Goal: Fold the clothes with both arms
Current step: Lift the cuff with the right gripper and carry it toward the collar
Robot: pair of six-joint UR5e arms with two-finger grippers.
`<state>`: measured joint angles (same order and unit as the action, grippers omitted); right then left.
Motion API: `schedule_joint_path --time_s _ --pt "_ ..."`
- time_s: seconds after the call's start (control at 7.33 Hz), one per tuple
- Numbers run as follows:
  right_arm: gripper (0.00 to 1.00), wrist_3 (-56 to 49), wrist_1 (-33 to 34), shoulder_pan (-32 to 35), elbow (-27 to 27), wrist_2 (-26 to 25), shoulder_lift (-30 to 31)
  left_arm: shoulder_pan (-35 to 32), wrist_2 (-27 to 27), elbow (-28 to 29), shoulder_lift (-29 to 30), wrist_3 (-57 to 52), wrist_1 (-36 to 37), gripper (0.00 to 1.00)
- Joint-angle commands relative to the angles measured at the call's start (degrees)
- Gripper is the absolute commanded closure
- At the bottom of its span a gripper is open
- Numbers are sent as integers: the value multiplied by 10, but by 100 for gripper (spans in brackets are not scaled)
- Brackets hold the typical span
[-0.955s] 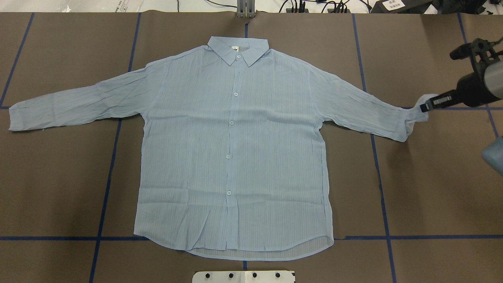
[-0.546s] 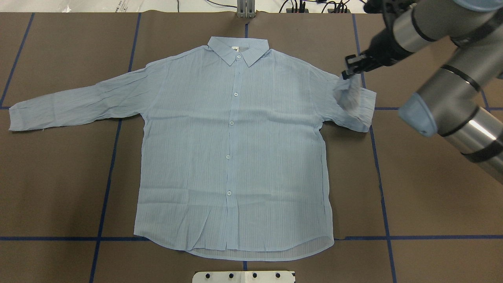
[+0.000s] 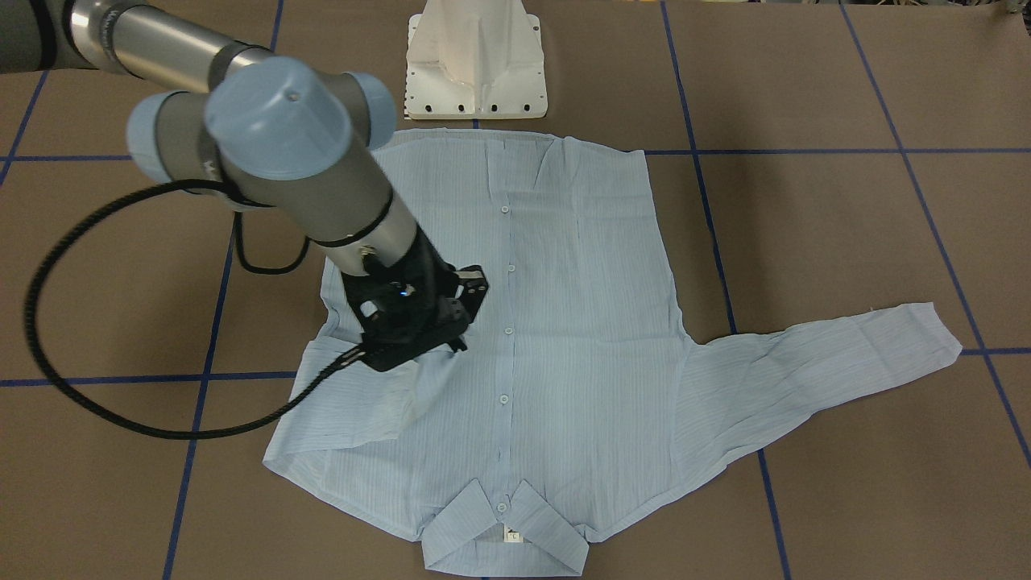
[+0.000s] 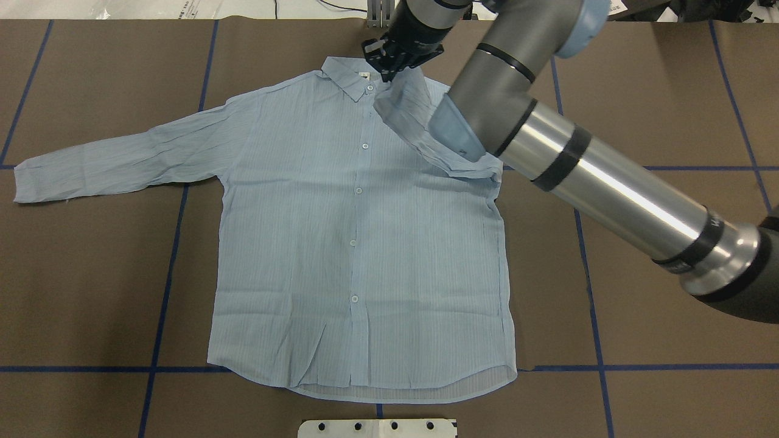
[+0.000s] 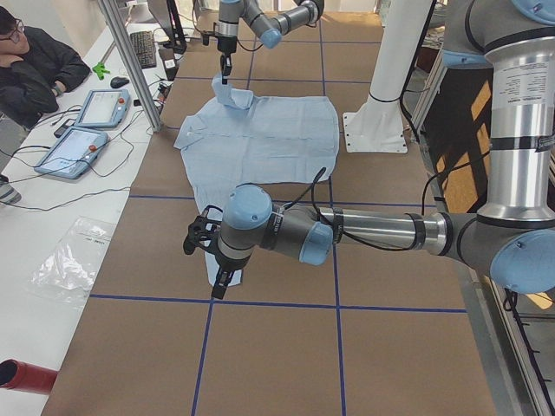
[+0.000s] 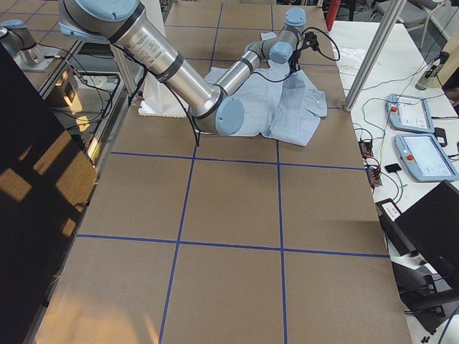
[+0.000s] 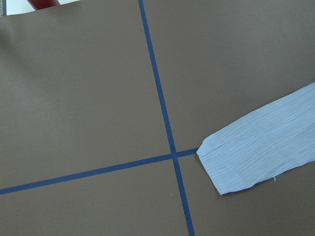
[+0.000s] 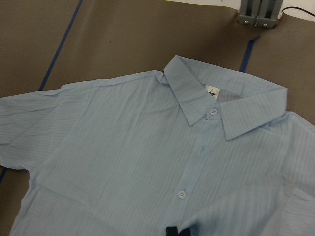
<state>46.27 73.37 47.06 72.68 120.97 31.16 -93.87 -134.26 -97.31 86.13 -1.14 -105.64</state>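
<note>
At the far left, seen only in the side view from the table's end, the left gripper (image 5: 220, 279) is hanging in the lower middle of that frame over the brown table (image 4: 669, 292), above the end of the shirt's left sleeve (image 4: 115, 158). Whether its jaws are parted or closed cannot be told. Its wrist camera is showing only the cuff (image 7: 246, 157) lying flat at the right of the frame, beside a crossing of blue tape lines (image 7: 170, 152). The light blue shirt (image 4: 359, 255) is lying buttoned side up in the centre of the overhead frame, with the collar (image 4: 344, 73) at the top, the hem at the bottom and the left sleeve stretching out flat toward the left edge. At the upper centre, the right gripper (image 4: 386, 70) is pinching the end of the right sleeve (image 4: 414, 118), jaws closed on the cloth, right beside the collar. That sleeve is draping back across the chest on the right half of the shirt, its end lifted off the fabric below. The right arm (image 4: 596, 182) is reaching in diagonally from the lower right of the frame, crossing above the shirt's right shoulder.
</note>
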Motion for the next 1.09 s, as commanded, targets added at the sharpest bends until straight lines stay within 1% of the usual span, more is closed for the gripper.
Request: schedule_joint_path --time_s 0.0,0.27,0.41,0.55,0.68,0.96 --pt "100 8 -76 -40 -103 -63 -52 0 0 3 0 3 0 1" --pt "100 8 -77 -62 -126 -69 -66 0 0 2 0 4 0 1" --pt "100 8 -89 -75 -147 -78 -74 0 0 2 0 4 0 1" --pt "100 8 -108 -79 -190 -81 -93 0 0 2 0 4 0 1" --pt "100 8 -113 -81 -217 -87 -109 0 0 2 0 5 0 1" --pt "100 8 -118 -83 -249 -90 -130 0 0 2 0 5 0 1"
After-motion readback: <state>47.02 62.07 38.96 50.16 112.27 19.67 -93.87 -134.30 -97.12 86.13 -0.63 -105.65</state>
